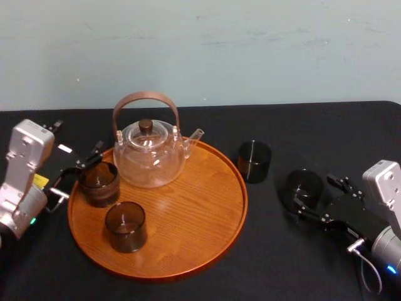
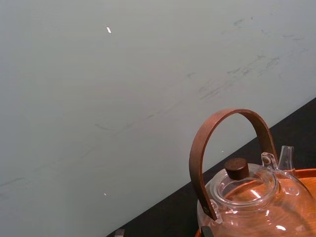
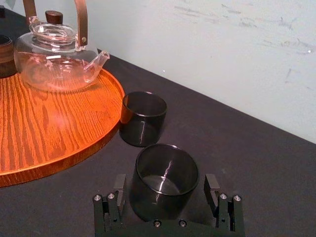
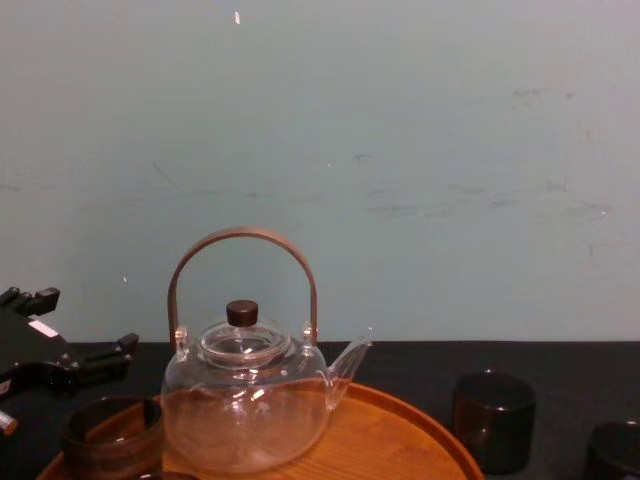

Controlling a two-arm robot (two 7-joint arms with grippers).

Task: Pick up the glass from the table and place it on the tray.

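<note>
Right gripper sits low on the table, fingers spread either side of 1 dark glass, not pinching it, near the tray. Left gripper hangs at the tray's left rim.

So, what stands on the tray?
On the tray: the glass teapot, one dark glass beside it, another dark glass in front. The wood beneath them is bare.

no readable text, labels or numbers anywhere.
</note>
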